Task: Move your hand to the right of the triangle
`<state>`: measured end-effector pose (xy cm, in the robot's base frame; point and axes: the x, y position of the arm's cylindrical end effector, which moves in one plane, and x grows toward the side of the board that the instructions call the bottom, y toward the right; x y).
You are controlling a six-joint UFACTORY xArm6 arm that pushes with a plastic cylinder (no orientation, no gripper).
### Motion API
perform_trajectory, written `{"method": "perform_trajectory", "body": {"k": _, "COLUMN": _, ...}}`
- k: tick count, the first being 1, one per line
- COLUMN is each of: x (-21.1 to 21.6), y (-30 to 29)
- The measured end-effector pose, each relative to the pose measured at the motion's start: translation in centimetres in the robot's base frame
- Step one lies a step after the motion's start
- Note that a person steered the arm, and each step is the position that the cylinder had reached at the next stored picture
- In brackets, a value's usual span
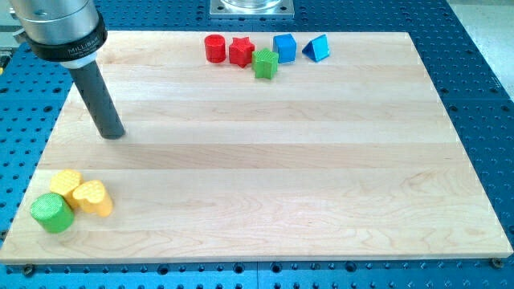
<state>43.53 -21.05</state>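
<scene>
Sitting far right of my tip [113, 134]: blue triangle [316, 49]

8 blocks on the board: 2 red, a cylinder [214, 48] & a star [241, 51]; 2 blue, a cube [284, 47] & a triangle [316, 49]; 2 green, one up top [266, 63], a cylinder [52, 213] lower left; 2 yellow [66, 183] [92, 198].

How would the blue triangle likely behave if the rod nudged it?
The blue triangle looks small and solid, so probably light and stiff. Resting flat on smooth wood, it should slide, not roll, perhaps turning if struck off-centre. My tip is far to its left.
</scene>
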Motion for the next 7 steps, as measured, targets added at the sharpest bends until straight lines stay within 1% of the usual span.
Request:
{"method": "perform_trajectory", "body": {"k": 2, "x": -0.1, "y": 0.0}}
{"method": "perform_trajectory", "body": {"k": 3, "x": 0.7, "y": 2.0}}
{"method": "perform_trajectory", "body": {"k": 4, "x": 0.7, "y": 12.6}}
{"method": "perform_trajectory", "body": {"k": 5, "x": 0.4, "y": 20.8}}
{"method": "perform_trajectory", "body": {"k": 6, "x": 0.4, "y": 22.2}}
{"method": "perform_trajectory", "body": {"k": 7, "x": 0.4, "y": 22.2}}
